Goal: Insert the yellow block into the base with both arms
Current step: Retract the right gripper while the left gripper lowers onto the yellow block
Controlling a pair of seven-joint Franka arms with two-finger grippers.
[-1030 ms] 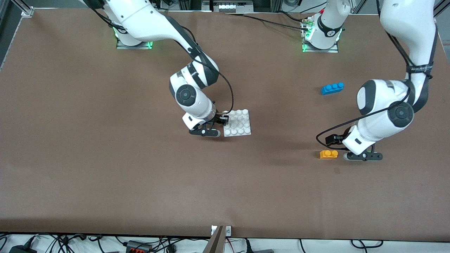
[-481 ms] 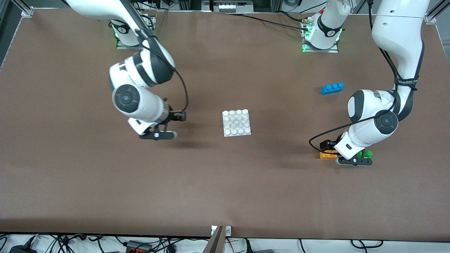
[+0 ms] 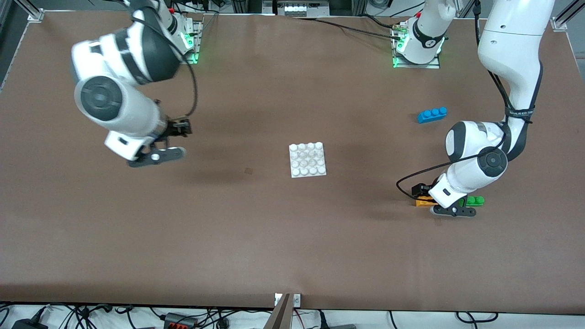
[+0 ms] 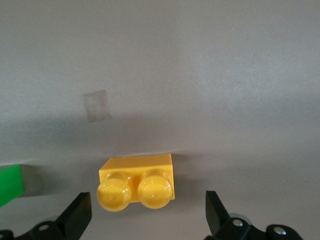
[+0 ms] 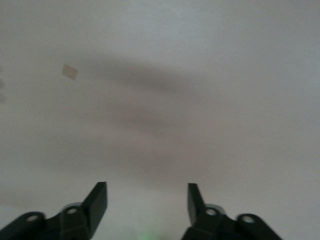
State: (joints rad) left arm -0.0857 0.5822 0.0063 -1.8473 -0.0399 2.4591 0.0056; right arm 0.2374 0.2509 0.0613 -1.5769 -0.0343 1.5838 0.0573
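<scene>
Nearest the front camera, toward the left arm's end of the table: the yellow block (image 3: 423, 200) lies flat on the brown table (image 3: 283, 237), partly covered in the front view by the left gripper (image 3: 439, 201). The left wrist view shows the yellow block (image 4: 137, 181) between the two spread fingers (image 4: 76, 219), studs facing the camera, with a clear gap on each side; jaws released, nothing grasped. The left gripper is low over the yellow block. A green brick (image 3: 475, 200) lies just beside the yellow block, toward the left arm's end; only its corner (image 4: 10, 182) shows in the left wrist view.

Left arm pose: upper link drops steeply from above the table edge, elbow bent, wrist folded down so the hand points at the table surface.

Next farther: the base (image 3: 308, 159) sits flat near the table's middle, studs up, well apart from both grippers and from the yellow block.

The right gripper (image 3: 171, 141) hangs over bare table toward the right arm's end, well clear of the base. In the right wrist view its fingers (image 5: 97, 200) stand apart with only table between them: open, empty. Right arm is folded back, elbow raised high.

Farthest: a blue brick (image 3: 432, 114) lies alone, between the left arm's mount and its wrist.
</scene>
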